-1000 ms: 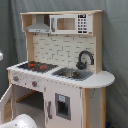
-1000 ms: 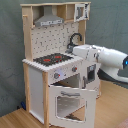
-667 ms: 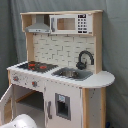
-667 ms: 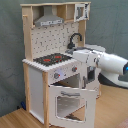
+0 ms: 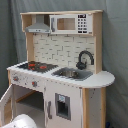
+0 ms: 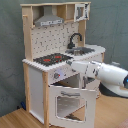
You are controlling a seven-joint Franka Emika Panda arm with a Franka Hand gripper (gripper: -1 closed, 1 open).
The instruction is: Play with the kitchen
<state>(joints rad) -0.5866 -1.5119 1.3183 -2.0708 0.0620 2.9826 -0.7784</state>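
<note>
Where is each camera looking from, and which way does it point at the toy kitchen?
First exterior view: in front of the kitchen, toward its faucet end, facing the hob and sink; only a white bit of the arm shows at the bottom edge.
Second exterior view: off the kitchen's hob corner, facing the open oven door; the white arm reaches in from the second exterior view's right.
Both exterior views share the hob, sink, faucet and grey hood.

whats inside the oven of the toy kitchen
In the second exterior view the oven door hangs open, and the cavity behind it looks dark and bare. The robot arm is above and to the right of the opening and leaves its upper part in view.
</note>
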